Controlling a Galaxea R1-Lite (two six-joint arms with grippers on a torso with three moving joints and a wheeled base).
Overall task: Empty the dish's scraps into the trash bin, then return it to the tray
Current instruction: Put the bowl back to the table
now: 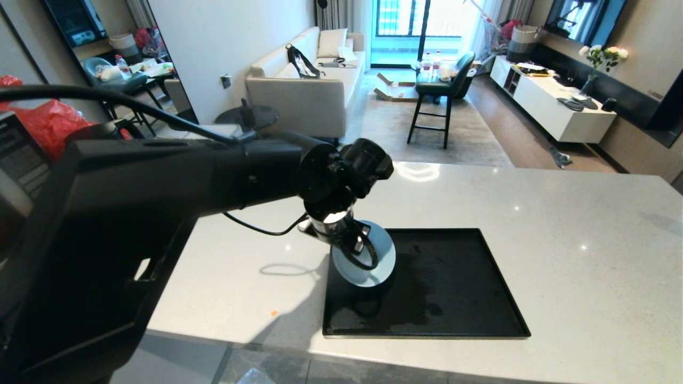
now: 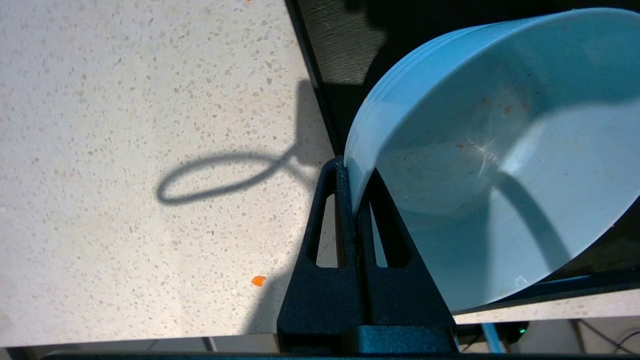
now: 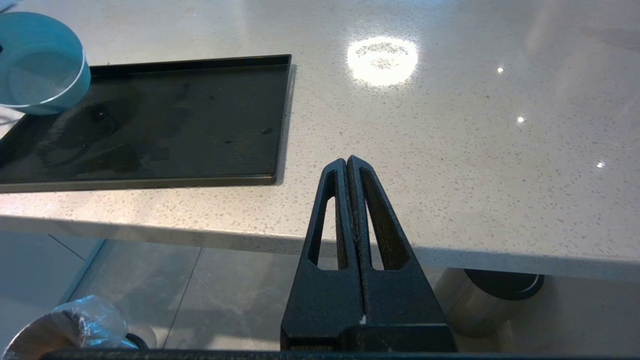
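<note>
Black and big, the left arm fills the left side of the head view. Its left end effector (image 1: 356, 246) is pinched tight on the rim of the dish (image 1: 373, 266). The dish is pale blue and tipped up on its side, over the left part of the tray (image 1: 469, 298); I cannot tell if it touches the tray. Inside the dish (image 2: 500, 165) there are only tiny orange specks. One small orange scrap (image 2: 258, 280) lies on the desk (image 1: 560, 224) beside the tray. The right end effector (image 3: 347, 165) hangs by the desk's edge, closed with nothing in it. Down on the floor sits the trash bin (image 3: 65, 330) with its crinkly bag.
</note>
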